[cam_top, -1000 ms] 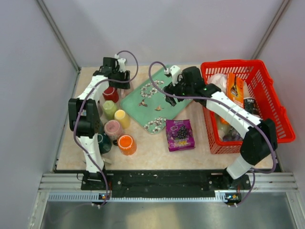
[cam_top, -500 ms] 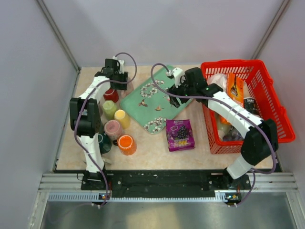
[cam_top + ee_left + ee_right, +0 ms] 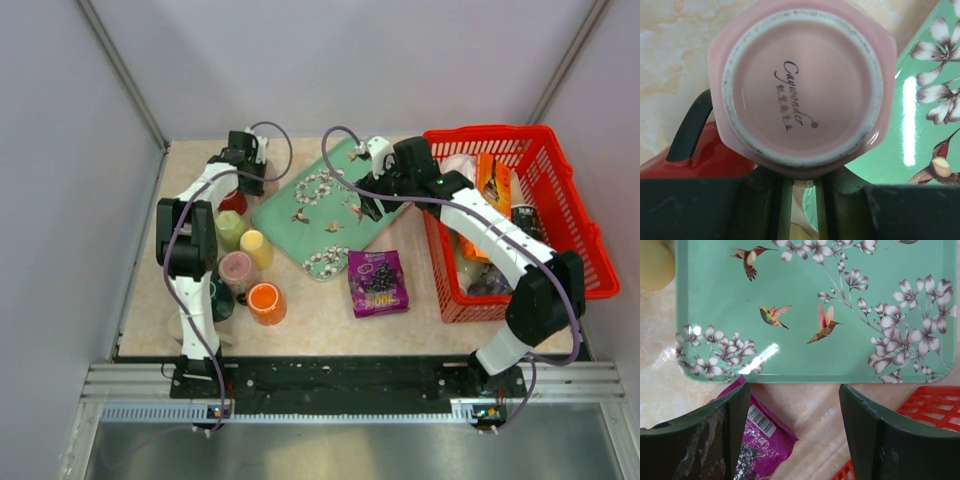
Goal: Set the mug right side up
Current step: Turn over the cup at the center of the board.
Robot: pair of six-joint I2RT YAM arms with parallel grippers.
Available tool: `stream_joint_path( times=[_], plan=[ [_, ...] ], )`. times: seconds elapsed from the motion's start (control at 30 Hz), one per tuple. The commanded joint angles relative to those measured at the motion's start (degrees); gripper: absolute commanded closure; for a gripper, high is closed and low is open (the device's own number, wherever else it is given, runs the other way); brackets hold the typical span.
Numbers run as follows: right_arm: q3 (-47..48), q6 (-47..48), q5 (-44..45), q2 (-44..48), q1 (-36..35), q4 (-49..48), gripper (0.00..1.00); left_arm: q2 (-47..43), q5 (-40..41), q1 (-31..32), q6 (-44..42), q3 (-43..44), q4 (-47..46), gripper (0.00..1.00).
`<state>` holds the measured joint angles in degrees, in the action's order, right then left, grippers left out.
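Over the table's [image 3: 330,312] far-left corner, the left gripper [image 3: 800,186] has advanced onto the pink mug [image 3: 802,82] beside the tray [image 3: 910,145]. Its base is still up, so flipping remains. The jaws look nearly closed, perhaps on the handle; I cannot tell. The right gripper [image 3: 792,432] gapes empty.

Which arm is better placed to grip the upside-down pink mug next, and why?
Left. Its gripper is right at the pink mug, whose base faces that wrist camera. The right gripper hangs open over the green tray, apart from the mug.
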<state>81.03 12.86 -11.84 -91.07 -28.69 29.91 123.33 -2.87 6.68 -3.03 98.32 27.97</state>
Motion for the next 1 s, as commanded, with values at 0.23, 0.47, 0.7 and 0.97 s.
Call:
stream_joint_path(
  times=[0.23,0.47,0.7,0.97],
  plan=[
    [4.7,-0.6,-6.5,1.1,1.4,-4.5,0.33,-9.5,-1.9,-2.4,0.2,3.6,-4.9,1.0],
    [10.5,-10.5,-11.6,-2.9,3.1,-10.0,0.24,-18.2,-13.2,-5.2,9.9,3.8,-6.0,1.0],
    [17.7,-25.2,-26.1,-10.9,3.3,-18.3,0.17,-25.6,-45.5,-11.2,37.2,-7.3,-31.9,1.0],
    [22.5,-43.9,-46.7,-17.8,3.9,-41.2,0.17,-28.8,-69.3,-12.3,47.5,-13.4,-41.5,1.0]
  ],
)
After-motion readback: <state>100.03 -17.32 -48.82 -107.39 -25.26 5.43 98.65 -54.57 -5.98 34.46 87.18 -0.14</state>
